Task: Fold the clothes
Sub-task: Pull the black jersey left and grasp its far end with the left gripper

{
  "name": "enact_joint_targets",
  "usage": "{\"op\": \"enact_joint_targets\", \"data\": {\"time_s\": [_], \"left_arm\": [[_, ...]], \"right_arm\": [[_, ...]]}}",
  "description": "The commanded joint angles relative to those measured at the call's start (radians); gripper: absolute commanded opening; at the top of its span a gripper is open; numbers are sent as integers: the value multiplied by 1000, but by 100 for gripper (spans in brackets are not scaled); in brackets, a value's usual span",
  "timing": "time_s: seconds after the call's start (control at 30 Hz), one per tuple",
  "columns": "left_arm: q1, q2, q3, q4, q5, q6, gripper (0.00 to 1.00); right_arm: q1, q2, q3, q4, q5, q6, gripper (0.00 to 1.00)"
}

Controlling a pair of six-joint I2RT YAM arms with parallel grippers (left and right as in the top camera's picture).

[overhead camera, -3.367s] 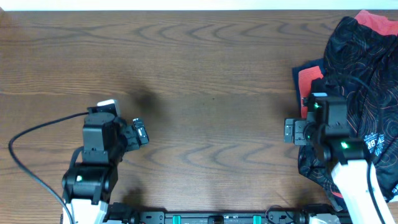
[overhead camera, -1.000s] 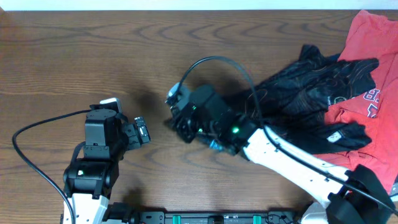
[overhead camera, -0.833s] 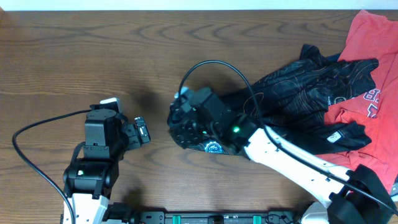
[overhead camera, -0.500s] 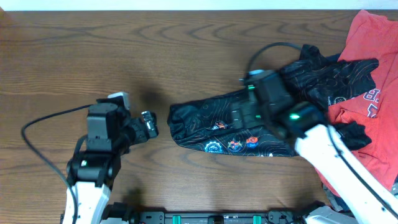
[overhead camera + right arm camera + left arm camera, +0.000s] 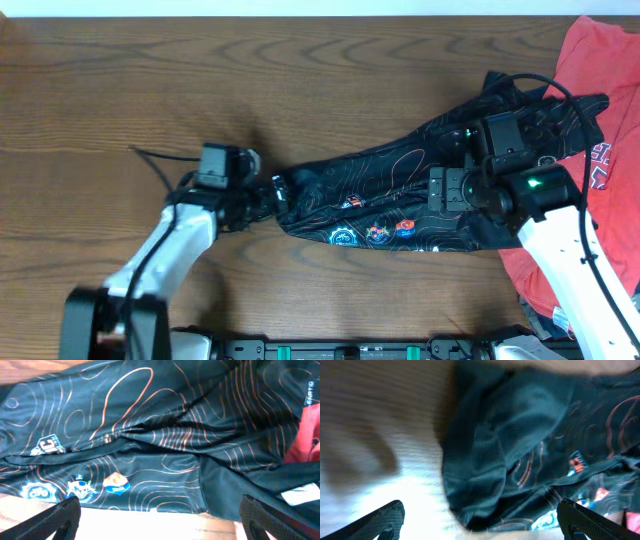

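Since half a second ago, my left arm has swung in from 9 o'clock and my right arm has drawn back toward 3 o'clock, leaving the black short-sleeved jersey with thin orange contour swirls stretched in a crumpled band from the middle of the dark brown wooden table out toward 2 o'clock. Its far end rests against the red T-shirt with white lettering at the 3 o'clock edge. The left gripper now sits at the jersey's 9 o'clock tip; in the left wrist view its fingers are spread wide with the bunched cloth between them, and nothing is pinched yet. The right gripper hangs over the jersey's middle with its fingers equally wide apart, holding nothing, and the logo patches show below it in the right wrist view. I judge the task barely started: the garment is pulled partly off the pile, but it is twisted and wrinkled, not laid flat, and no fold is made. Spreading it out and then folding it remain.
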Motion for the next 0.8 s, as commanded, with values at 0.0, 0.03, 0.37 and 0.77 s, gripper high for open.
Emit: {"op": "enact_joint_targets", "data": {"time_s": [0.0, 0.03, 0.37, 0.77], "left_arm": [[-56, 78, 18, 39, 26, -36, 98], [-74, 98, 18, 57, 29, -39, 98], [-95, 114, 27, 150, -68, -18, 6], [353, 41, 437, 20, -212, 130, 6]], "right_arm": [[-17, -5, 5, -6, 3, 9, 99], [-17, -5, 5, -8, 3, 9, 99], [-17, -5, 5, -15, 5, 9, 99], [-32, -5, 5, -32, 19, 9, 99]]}}
